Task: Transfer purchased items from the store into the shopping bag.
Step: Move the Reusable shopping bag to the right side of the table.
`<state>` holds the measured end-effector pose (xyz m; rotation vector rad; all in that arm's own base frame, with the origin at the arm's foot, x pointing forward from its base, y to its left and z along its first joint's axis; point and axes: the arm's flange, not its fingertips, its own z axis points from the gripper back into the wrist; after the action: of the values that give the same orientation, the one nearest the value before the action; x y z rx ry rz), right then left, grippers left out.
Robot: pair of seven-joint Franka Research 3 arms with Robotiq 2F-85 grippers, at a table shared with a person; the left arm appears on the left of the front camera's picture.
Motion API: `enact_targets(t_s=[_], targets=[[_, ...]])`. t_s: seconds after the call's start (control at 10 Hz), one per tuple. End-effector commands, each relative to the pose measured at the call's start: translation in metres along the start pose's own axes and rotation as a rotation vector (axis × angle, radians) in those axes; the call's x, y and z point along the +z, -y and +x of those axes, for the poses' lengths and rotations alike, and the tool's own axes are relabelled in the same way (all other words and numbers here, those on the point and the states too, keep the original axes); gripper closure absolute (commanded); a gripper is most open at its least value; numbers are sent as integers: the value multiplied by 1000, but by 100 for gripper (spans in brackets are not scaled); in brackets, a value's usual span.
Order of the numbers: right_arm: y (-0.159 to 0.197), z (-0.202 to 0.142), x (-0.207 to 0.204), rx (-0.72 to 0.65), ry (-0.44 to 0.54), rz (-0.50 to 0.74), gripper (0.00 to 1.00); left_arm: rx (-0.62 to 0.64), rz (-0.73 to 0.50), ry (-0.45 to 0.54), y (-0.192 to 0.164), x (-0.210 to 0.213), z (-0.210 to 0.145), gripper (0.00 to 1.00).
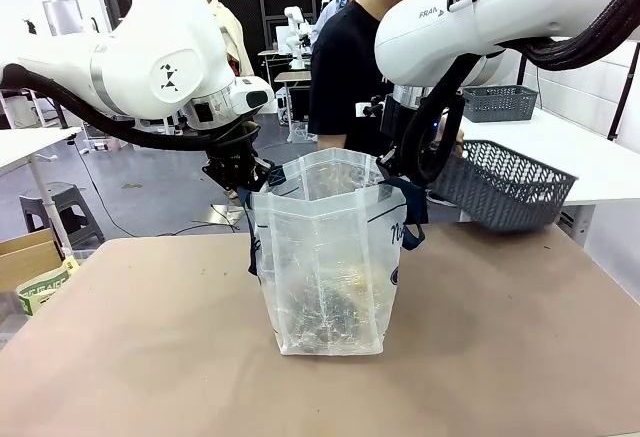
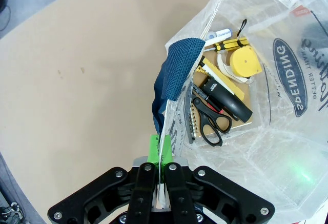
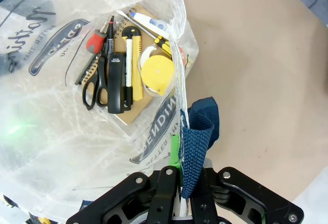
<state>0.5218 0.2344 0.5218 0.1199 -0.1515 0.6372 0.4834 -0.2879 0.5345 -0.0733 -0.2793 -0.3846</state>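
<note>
The shopping bag (image 1: 325,257) stands upright and open mid-table. My left gripper (image 1: 258,179) is shut on its left rim, with the film pinched between the pads (image 2: 161,167) next to a navy strap (image 2: 177,67). At the opposite rim, my right gripper (image 1: 388,169) is shut on the film and the other strap (image 3: 177,175). Inside the bag lie scissors (image 2: 210,121), a yellow tape measure (image 3: 158,74), a black tool (image 3: 117,83), a yellow cutter (image 3: 130,55) and a notebook (image 2: 197,124). The store (image 1: 500,187) hangs tilted at the far right, beside a person in a black shirt (image 1: 345,67).
A second dark basket (image 1: 498,102) sits on a white table (image 1: 590,157) behind the store. The brown tabletop (image 1: 140,357) spreads around the bag. On the floor at the left are a cardboard box (image 1: 25,257) and a grey stool (image 1: 65,207).
</note>
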Motion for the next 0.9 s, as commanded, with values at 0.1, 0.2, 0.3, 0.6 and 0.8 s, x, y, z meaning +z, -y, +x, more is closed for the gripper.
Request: enact_targets(t_s=[0.1, 0.2, 0.3, 0.6, 0.8], targets=[[-10, -1, 9, -136, -52, 7, 100, 121, 46, -58, 4, 5, 2, 100], [-10, 0, 10, -211, -74, -23, 100, 142, 77, -81, 3, 3, 4, 100], [-15, 1, 12, -301, -88, -57, 100, 176, 79, -108, 4, 4, 7, 100], [-25, 11, 9, -426, -121, -98, 100, 262, 139, -114, 12, 5, 19, 100], [-33, 17, 4, -507, -123, -140, 100, 317, 141, -114, 18, 2, 30, 100]])
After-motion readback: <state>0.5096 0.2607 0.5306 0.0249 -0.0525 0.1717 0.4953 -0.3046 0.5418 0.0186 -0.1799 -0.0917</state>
